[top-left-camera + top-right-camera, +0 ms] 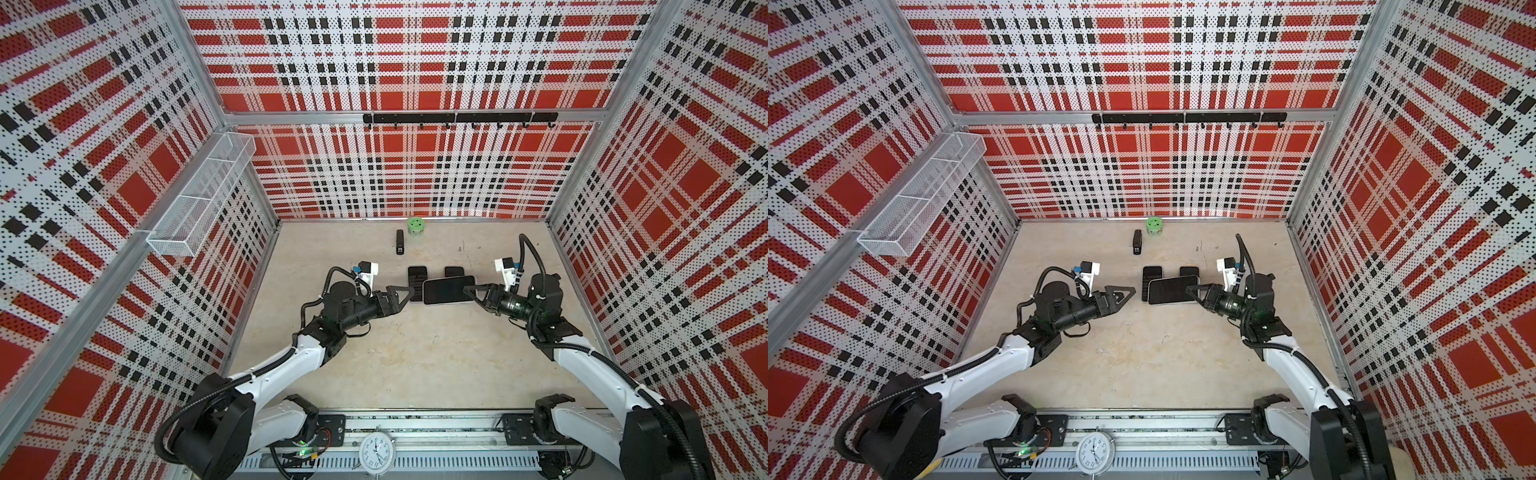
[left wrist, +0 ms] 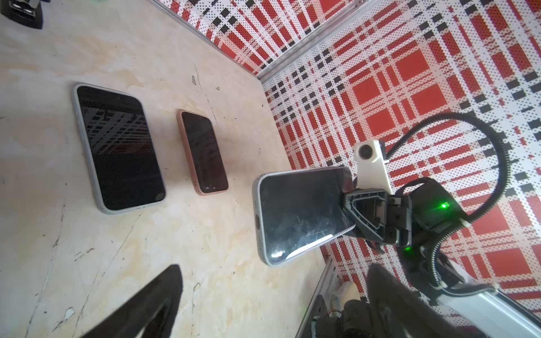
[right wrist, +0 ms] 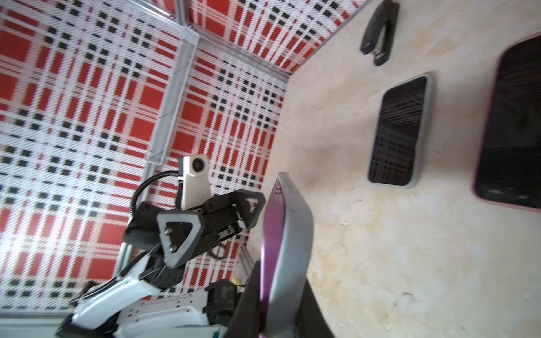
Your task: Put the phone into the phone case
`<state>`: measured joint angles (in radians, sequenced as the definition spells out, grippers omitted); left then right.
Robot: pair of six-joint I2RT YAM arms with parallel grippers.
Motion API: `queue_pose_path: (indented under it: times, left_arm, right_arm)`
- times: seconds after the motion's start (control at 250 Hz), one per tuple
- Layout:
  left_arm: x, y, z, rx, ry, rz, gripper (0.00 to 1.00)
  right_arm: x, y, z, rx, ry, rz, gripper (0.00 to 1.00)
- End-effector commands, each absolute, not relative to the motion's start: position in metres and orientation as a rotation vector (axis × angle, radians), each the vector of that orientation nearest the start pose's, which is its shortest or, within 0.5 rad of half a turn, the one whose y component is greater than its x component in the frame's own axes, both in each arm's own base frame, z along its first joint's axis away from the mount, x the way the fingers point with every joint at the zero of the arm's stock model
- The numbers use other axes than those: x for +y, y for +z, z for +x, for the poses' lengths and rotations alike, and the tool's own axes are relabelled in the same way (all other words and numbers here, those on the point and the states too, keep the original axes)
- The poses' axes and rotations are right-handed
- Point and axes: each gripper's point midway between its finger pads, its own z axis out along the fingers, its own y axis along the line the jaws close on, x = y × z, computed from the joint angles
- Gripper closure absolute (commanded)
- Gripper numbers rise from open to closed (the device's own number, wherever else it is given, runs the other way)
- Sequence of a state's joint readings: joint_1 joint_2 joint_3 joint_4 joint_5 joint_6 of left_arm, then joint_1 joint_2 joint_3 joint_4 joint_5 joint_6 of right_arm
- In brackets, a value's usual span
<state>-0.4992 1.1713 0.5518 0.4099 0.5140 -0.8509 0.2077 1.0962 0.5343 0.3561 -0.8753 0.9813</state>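
My right gripper (image 1: 471,289) is shut on one short end of a phone (image 1: 444,289) and holds it above the table. The phone's screen (image 2: 301,210) is dark, with a grey case rim (image 2: 257,204) around it. In the right wrist view a purple phone edge (image 3: 273,234) lies against the grey case back (image 3: 292,234), both pinched between the jaws of the right gripper (image 3: 278,307). My left gripper (image 1: 409,293) stands open beside the phone's free end, apart from it. Between its two fingers only the table shows, around the left gripper (image 2: 275,273).
Two other phones lie flat on the table behind the held one: one in a grey case (image 2: 120,149), one in a pink case (image 2: 203,152). Farther back are a black stapler (image 1: 400,242) and a green round tin (image 1: 414,227). A wire basket (image 1: 199,195) hangs on the left wall.
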Motion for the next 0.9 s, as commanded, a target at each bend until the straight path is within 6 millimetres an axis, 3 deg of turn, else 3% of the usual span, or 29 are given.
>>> queue_pose_path:
  times: [0.0,0.196,0.388,0.656,0.896]
  left_arm:
    - [-0.256,0.217,0.271,2.03,-1.446,0.153,0.01]
    - [-0.272,0.243,0.258,1.942,-1.554,0.226,0.0]
    - [-0.291,0.266,0.247,1.839,-1.676,0.266,0.09]
    - [-0.314,0.277,0.24,1.812,-1.729,0.315,0.38]
    - [-0.309,0.288,0.24,1.744,-1.708,0.291,0.64]
  right_arm:
    - [0.208,0.298,0.271,1.788,1.779,-0.176,0.94]
    - [0.211,0.292,0.276,1.773,1.823,-0.154,0.95]
    - [0.219,0.288,0.276,1.777,1.841,-0.169,0.96]
    - [0.226,0.287,0.276,1.755,1.875,-0.18,0.96]
    - [0.228,0.28,0.271,1.73,1.948,-0.183,0.96]
